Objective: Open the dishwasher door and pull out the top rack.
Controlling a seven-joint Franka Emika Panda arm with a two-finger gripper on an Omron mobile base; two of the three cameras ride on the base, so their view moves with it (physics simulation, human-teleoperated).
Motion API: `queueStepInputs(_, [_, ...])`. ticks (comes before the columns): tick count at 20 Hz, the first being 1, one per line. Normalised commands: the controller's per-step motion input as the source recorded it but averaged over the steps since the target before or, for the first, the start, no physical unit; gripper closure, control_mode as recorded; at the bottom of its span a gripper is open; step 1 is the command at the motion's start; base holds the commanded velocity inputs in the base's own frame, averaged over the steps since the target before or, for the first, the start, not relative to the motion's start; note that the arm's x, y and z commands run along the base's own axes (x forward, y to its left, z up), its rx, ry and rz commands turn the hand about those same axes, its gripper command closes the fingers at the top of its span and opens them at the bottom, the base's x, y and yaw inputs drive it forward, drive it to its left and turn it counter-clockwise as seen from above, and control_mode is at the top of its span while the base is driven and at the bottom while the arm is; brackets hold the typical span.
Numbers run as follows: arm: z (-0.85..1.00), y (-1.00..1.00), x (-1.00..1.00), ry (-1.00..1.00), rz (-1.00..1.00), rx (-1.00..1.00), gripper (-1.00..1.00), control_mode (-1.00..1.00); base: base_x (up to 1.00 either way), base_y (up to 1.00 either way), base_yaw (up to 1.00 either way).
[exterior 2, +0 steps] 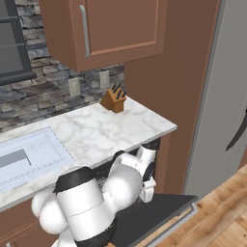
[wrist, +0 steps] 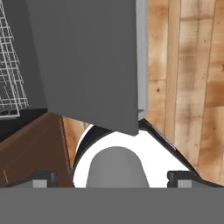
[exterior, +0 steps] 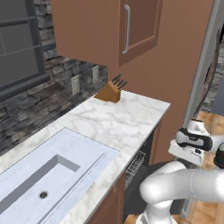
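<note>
The dishwasher door (exterior 2: 161,212) hangs folded down flat below the marble counter, its dark grey inner face up. From the hand view I look down on the door (wrist: 87,57), with a silver strip along its right edge. The top rack (wrist: 9,65), a pale wire grid, sits inside the opening at the left; the left base view also catches the top rack (exterior: 135,164) under the counter edge. My gripper (wrist: 113,177) hovers above the door, open, with nothing between its fingertips (wrist: 43,178). The white hand (exterior 2: 146,185) is just in front of the opening.
A marble counter (exterior: 113,122) carries a knife block (exterior: 109,91) at the back and a sink (exterior: 39,175) to the left. Brown cabinets hang above. A tall grey fridge (exterior 2: 226,96) stands right of the dishwasher. Wooden floor (wrist: 192,65) lies beyond the door's edge.
</note>
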Motion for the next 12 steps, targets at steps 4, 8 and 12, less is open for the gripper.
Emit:
queueStepInputs(4, [0.0,0.71,0.48,0.26,-0.02,0.02,-1.0,-1.0,0.0,0.0,0.0])
queueStepInputs(8, [0.0,0.45,0.19,0.27,-0.12,0.13,-1.0,-1.0,0.0,0.0,0.0])
queueStepInputs(12, [0.0,0.04,0.0,0.28,-0.36,0.26,-1.0,-1.0,0.0,0.0,0.0])
